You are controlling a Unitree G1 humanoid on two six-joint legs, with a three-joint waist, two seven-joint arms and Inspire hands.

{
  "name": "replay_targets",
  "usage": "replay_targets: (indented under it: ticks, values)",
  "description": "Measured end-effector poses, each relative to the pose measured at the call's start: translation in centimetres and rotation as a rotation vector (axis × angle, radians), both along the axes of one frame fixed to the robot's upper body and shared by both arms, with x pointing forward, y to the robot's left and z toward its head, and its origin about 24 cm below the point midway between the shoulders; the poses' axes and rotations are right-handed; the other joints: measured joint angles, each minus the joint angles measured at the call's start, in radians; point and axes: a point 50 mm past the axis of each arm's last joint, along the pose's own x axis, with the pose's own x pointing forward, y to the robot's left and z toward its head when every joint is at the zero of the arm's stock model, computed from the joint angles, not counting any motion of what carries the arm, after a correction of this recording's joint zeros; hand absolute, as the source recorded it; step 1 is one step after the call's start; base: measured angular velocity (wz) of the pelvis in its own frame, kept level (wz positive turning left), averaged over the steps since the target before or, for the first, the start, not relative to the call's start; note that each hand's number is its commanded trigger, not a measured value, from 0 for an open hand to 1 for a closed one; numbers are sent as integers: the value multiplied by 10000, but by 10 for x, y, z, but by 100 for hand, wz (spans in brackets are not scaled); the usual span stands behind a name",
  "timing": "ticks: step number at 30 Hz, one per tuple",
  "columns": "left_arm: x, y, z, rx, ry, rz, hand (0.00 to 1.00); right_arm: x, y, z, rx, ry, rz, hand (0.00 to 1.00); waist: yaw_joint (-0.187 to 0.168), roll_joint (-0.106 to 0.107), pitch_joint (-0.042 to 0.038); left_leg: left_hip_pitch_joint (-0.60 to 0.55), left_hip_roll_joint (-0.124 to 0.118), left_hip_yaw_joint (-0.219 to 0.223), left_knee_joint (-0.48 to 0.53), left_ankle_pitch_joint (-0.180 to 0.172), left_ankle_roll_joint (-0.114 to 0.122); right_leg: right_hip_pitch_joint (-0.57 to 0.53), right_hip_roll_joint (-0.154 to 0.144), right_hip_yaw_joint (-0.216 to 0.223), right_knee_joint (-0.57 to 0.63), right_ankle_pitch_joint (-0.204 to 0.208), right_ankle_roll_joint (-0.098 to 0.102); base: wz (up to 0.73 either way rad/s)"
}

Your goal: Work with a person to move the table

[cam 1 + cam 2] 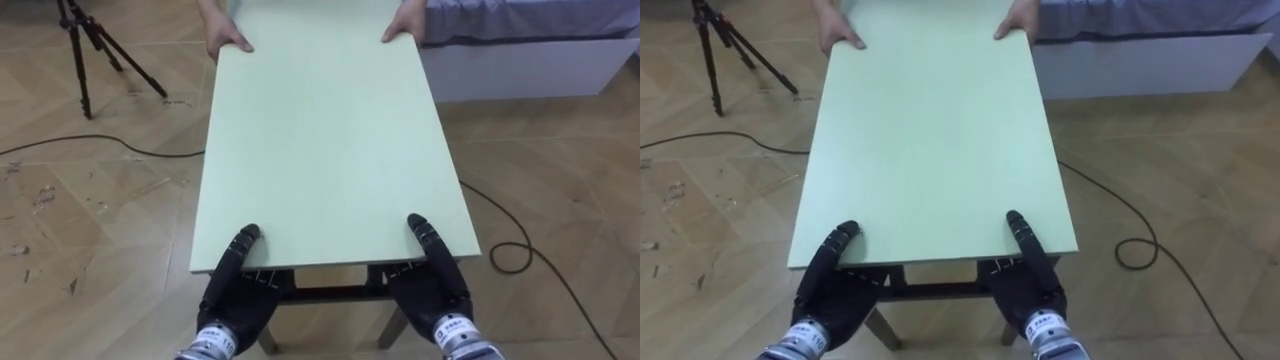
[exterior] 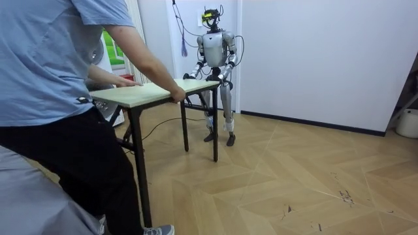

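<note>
Pale-green table (image 1: 320, 150) spans the gap between the robot and a person (image 2: 52, 98), whose hands (image 1: 228, 38) hold its far end. At the near edge, left hand (image 1: 232, 290) and right hand (image 1: 432, 285) clamp it, thumbs on top, fingers apparently underneath.

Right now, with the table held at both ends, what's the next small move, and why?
Probably raise the near end of the table a little, keeping it level. The left hand and right hand both clasp its near edge, and the person's hands hold the far corners, so both ends look ready.
</note>
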Motion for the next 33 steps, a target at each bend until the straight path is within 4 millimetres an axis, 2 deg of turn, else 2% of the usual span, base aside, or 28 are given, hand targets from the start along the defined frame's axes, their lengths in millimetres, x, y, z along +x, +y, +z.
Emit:
replay_targets:
  ticks: [5, 11, 16, 23, 27, 33]
  values:
    - [-5, -4, 8, 199, -360, -126, 100, -3, 1, 11, -204, -545, -107, 100, 21, 5, -5, -202, -1, 2, 97, 0, 0, -194, -40, -59, 120, 11, -11, 2]
    - [-10, 1, 11, 1112, -593, -8, 100, -11, 8, 6, -43, -296, -42, 100, 304, 60, -46, -268, 8, -6, 175, 0, 0, -220, -59, -108, 136, 11, -15, 3]
    - [-16, 5, 13, 1477, -724, 412, 100, -13, 17, 6, 58, -340, 113, 100, 262, -64, -122, -241, 1, -15, 169, 0, 0, -198, -64, -103, 134, 12, -11, 0]
    - [-19, 3, 12, 1527, -775, 503, 100, -15, 18, 5, -21, -407, 61, 100, 219, -100, -111, -182, 0, -17, 141, 0, 0, -138, -59, -109, 111, 12, -10, 0]
    - [-21, 1, 13, 1504, -800, 493, 100, -16, 17, 5, -92, -501, 20, 100, 211, -181, -90, -228, 2, -38, 141, 0, 0, -174, -55, -136, 93, 12, -10, 0]
    - [-21, -1, 16, 1559, -964, 543, 100, -16, 18, 6, -39, -711, -130, 100, 236, -296, -104, -587, 35, -7, 440, -10, -7, -410, -59, -121, 141, 12, -11, -1]
